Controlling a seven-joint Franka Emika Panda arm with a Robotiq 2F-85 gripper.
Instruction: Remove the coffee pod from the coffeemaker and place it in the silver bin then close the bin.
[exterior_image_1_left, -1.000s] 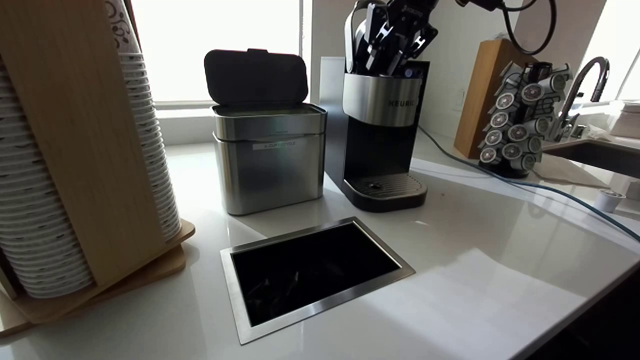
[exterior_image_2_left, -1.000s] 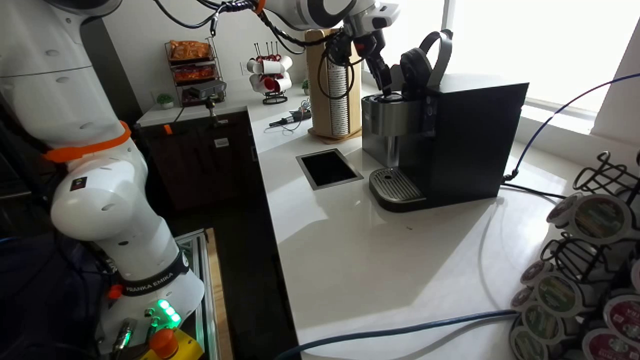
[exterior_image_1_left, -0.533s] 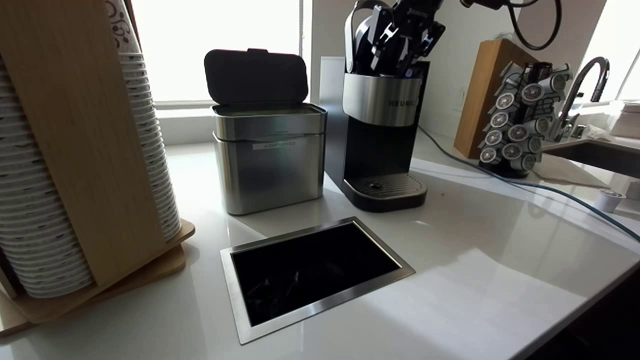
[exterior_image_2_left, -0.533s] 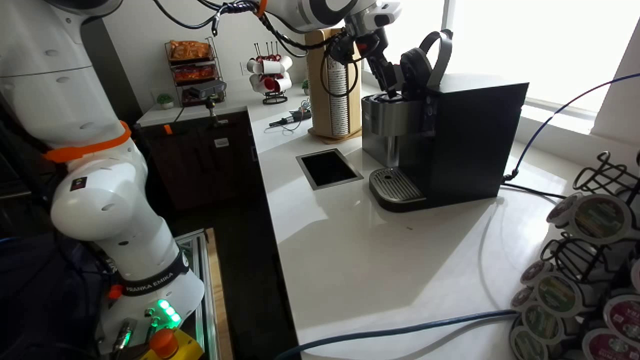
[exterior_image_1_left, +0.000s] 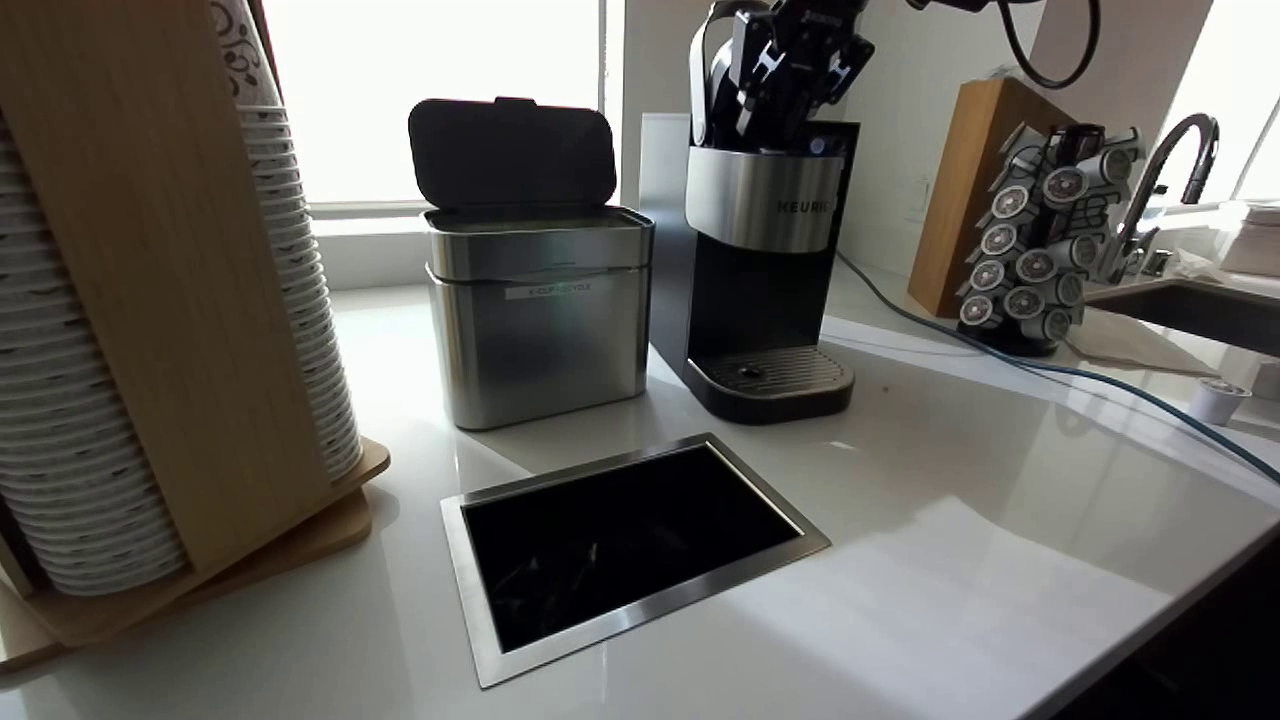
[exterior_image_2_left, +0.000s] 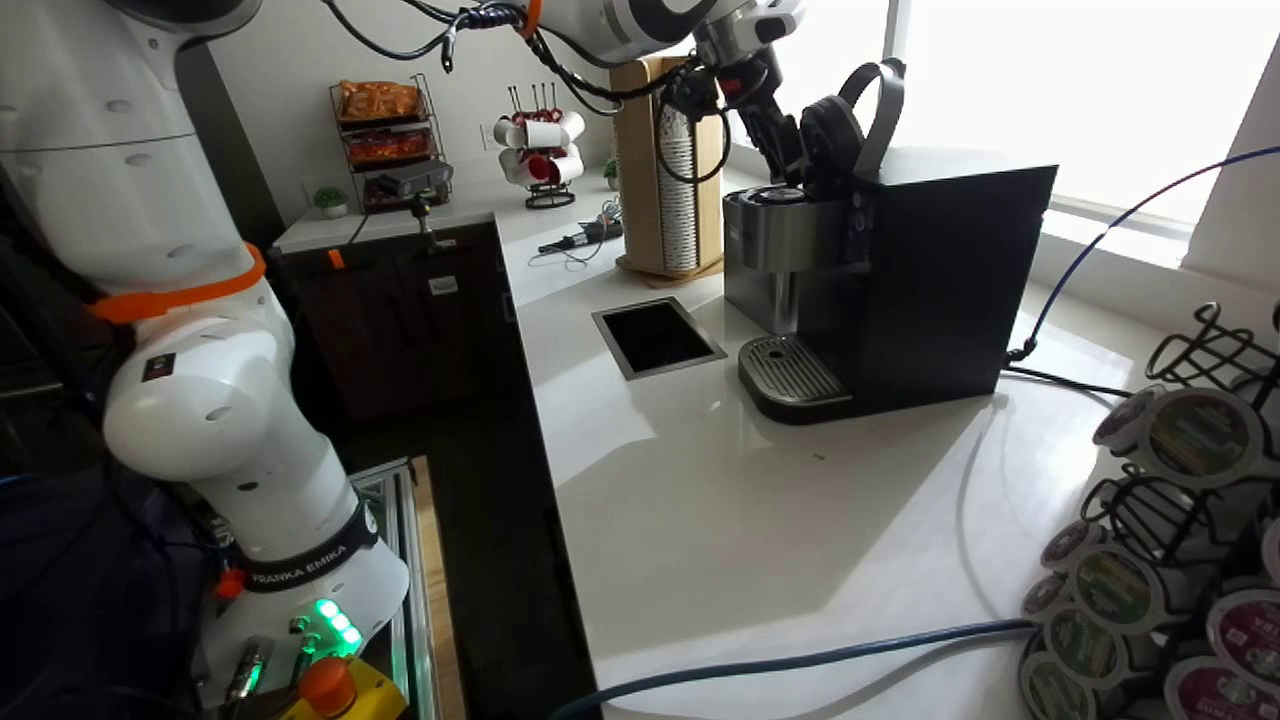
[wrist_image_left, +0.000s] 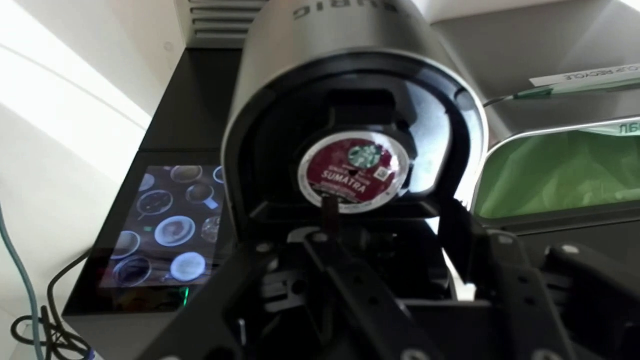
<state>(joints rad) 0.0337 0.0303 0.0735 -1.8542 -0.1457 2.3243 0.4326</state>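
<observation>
The claw (wrist_image_left: 394, 216), 2 fingers (wrist_image_left: 329, 216) partly spread, holding nothing, hovers at the open coffeemaker (exterior_image_1_left: 765, 205), apparently to pinch the pod (wrist_image_left: 353, 172) seated inside, the silver bin (exterior_image_1_left: 545, 345) uncovered alongside to receive it.

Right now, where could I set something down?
The widest bare patch of countertop lies between the metal-rimmed opening, the Keurig coffeemaker, the blue cable and the front edge; a smaller one separates the opening from the wooden cup holder. It's crowded where the gripper hangs over the coffeemaker, with the silver K-Cup bin close by.
</observation>
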